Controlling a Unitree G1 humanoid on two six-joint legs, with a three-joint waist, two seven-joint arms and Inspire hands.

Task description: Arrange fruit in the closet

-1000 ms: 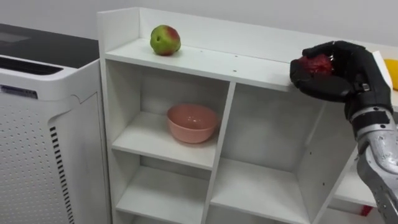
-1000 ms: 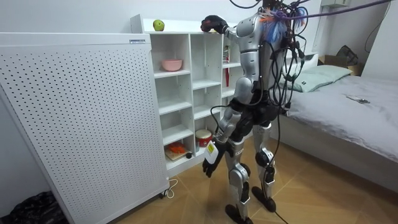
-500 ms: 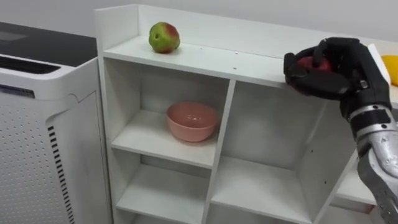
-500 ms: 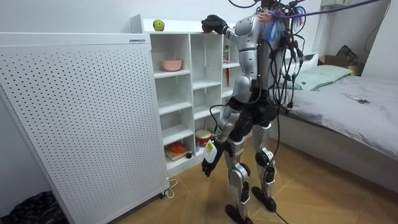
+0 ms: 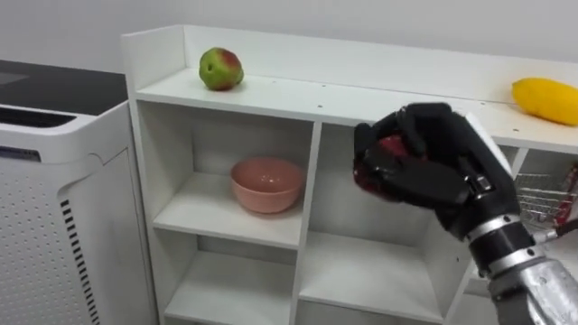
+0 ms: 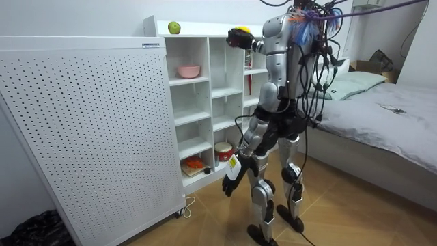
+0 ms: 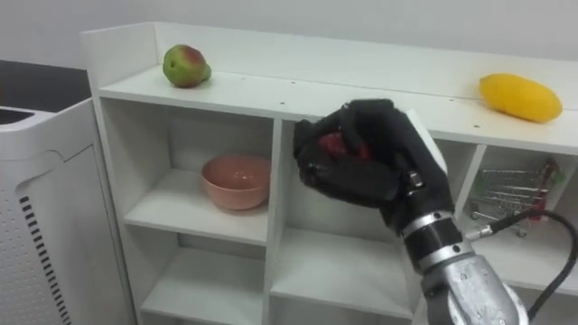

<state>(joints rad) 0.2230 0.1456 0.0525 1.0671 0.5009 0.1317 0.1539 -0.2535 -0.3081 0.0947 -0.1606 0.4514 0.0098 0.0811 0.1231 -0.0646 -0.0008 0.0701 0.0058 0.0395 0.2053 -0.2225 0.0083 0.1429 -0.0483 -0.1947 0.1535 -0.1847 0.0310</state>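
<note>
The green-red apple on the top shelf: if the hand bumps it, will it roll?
Probably: the apple is round and sits free on the flat top shelf, so a nudge could roll it. The raised back wall should stop it rearward; the front edge is open.

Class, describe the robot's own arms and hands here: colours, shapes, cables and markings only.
The right robot hand is glossy black, with chunky segmented fingers and a pale panel along its back. Its wrist is ringed in black and silver. The forearm is silver-grey metal, with a thin dark cable beside it. The left robot hand looks dark, with a small pale tag above it.
</note>
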